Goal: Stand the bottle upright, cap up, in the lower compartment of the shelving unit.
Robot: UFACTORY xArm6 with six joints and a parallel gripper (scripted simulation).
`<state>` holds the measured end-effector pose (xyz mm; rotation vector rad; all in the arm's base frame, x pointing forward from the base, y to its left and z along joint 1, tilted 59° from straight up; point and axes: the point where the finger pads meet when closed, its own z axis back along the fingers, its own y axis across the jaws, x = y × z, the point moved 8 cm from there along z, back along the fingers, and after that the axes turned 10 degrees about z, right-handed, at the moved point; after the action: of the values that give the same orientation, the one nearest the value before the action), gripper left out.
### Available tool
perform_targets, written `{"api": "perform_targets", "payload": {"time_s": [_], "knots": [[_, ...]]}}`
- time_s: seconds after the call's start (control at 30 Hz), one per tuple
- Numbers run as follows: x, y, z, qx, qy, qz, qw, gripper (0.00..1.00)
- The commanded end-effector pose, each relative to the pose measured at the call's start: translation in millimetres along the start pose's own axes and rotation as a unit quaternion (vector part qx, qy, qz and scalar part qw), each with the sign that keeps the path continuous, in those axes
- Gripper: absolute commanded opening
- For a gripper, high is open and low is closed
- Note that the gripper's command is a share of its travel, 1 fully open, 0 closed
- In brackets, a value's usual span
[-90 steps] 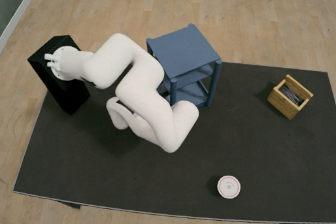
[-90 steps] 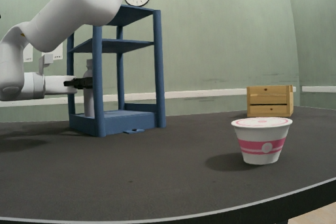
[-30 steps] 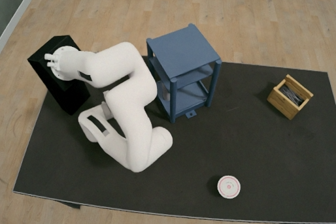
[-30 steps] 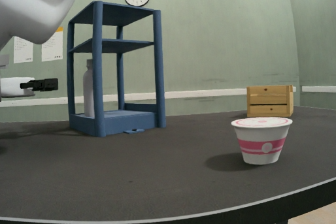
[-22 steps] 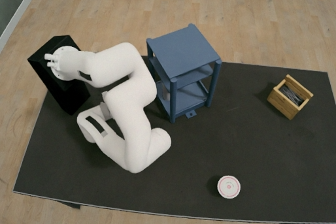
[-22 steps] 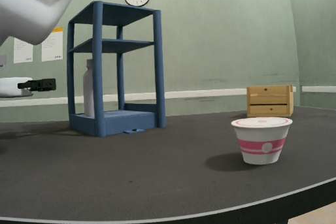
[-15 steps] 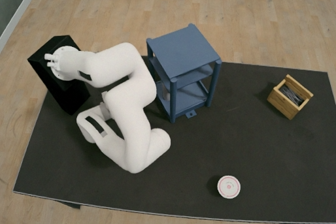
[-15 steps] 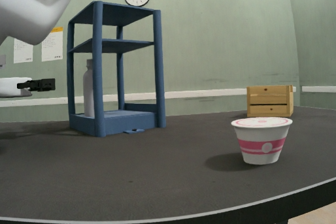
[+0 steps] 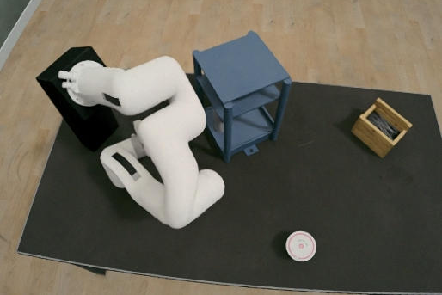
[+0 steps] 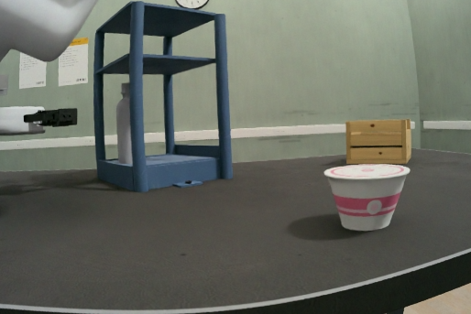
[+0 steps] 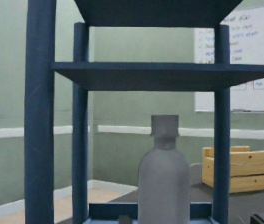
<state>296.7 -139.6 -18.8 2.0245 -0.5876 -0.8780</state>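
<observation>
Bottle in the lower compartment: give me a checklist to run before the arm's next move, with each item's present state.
1. Bottle upright, cap up: ok.
2. Bottle inside the lower compartment of the shelving unit: ok.
3. Whole base on the floor behind the front lip: cannot tell, the lip and a post hide the base.
4. Gripper open, holding nothing: ok.
5. Gripper outside the unit, apart from the bottle: ok.
6. Cup and crate far from the arm: ok.

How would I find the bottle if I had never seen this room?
Look for the tall blue shelf standing on the dark mat. On its bottom floor, midway between two corner posts, stands a pale grey bottle, upright with its cap on top. Nothing else I can see sits inside the shelf.
</observation>
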Motion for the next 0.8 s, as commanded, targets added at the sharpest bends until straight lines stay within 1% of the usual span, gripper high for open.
{"api": "perform_targets", "payload": {"time_s": [0.0,0.27,0.33,0.77], "knots": [[-6.8,0.9,0.0,0.000,0.000,-0.001,1.000,0.72],[-24.4,4.1,0.0,0.000,0.000,-0.001,1.000,0.72],[-24.4,4.1,0.0,0.000,0.000,-0.001,1.000,0.72],[-63.1,11.0,0.0,0.000,0.000,-0.001,1.000,0.72]]}}
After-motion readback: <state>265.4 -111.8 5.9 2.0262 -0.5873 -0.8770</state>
